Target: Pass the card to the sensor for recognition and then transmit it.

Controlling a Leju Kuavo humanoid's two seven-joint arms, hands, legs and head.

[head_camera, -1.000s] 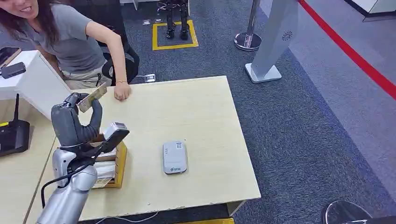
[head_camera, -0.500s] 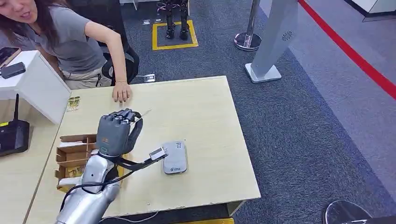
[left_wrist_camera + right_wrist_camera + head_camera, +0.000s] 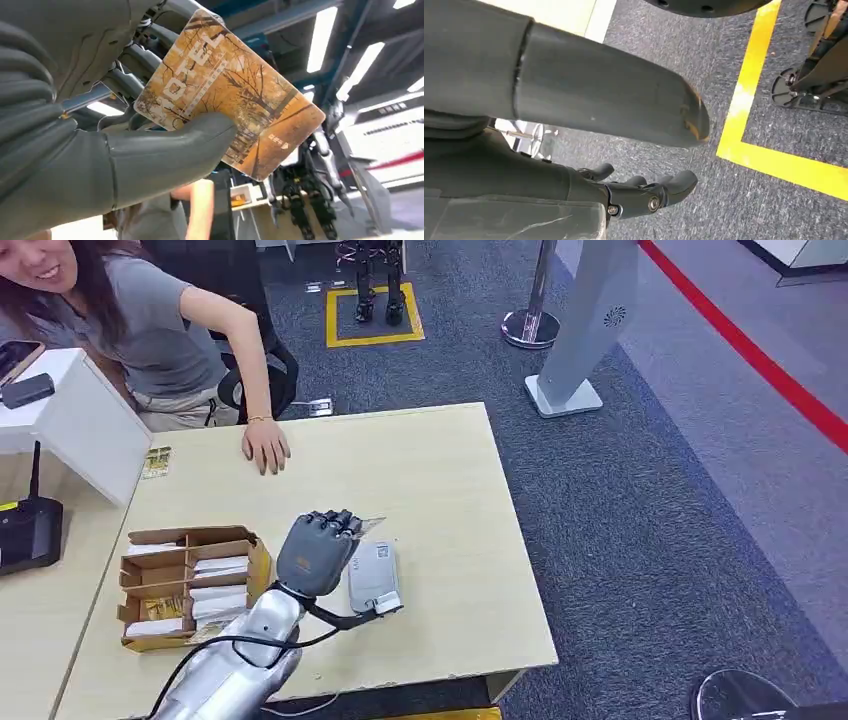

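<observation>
The left hand (image 3: 318, 552) grasps the card (image 3: 230, 95) just above the grey sensor (image 3: 374, 577) on the desk (image 3: 440, 490). A cardboard box (image 3: 190, 585) stands to its left, and a person's hand (image 3: 265, 448) rests on the far edge. The right hand (image 3: 574, 100) hangs over the carpet, fingers apart, holding nothing.

cardboard box (image 3: 190, 585) on table (image 3: 440, 500) | person (image 3: 140, 330) seated behind

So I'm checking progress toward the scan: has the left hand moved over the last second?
Yes. The left hand, holding the card, swung from beside the cardboard box across to the grey sensor.
</observation>
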